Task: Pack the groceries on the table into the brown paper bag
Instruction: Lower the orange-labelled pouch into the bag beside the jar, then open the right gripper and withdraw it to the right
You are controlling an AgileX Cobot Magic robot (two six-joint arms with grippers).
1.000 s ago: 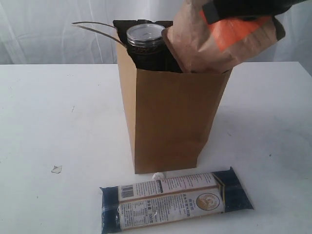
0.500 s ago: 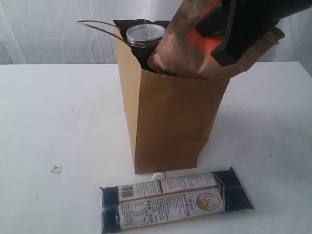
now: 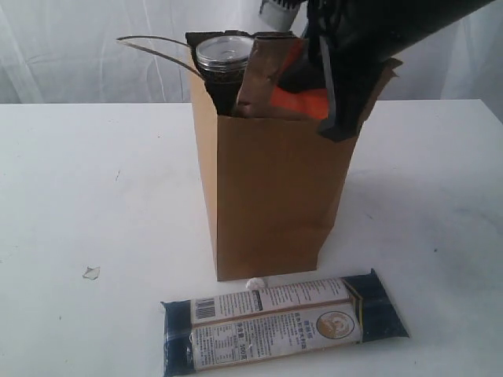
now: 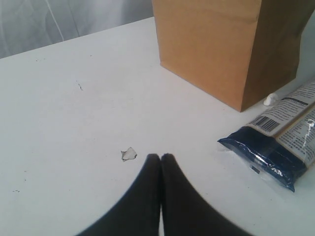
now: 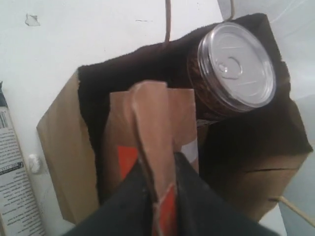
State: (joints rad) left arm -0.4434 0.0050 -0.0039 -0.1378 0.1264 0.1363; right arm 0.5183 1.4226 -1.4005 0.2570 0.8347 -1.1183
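Observation:
The brown paper bag [image 3: 271, 196] stands upright mid-table, its string handle [image 3: 157, 47] arching to the left. A dark silver-lidded can [image 3: 224, 59] pokes out of its mouth; its lid [image 5: 236, 66] fills one corner of the bag's opening [image 5: 93, 98]. My right gripper [image 3: 338, 78] is shut on the brown pouch with orange label [image 3: 275, 78], which sits partly down inside the bag next to the can. That pouch [image 5: 155, 128] is pinched between the dark fingers. The long navy-tan packet [image 3: 283, 322] lies flat in front of the bag. My left gripper [image 4: 160, 157] is shut and empty, well above the table.
A tiny clear wrapper scrap [image 4: 129, 154] lies on the white table [image 3: 78, 181] well below and beyond my left fingertips. A small white bit [image 3: 254, 283] rests at the bag's front base. A white curtain hangs behind the table.
My right gripper has tipped the pouch from lying slantwise over the bag's rim to standing more upright and lowered it into the bag. The left gripper and the long packet have not moved.

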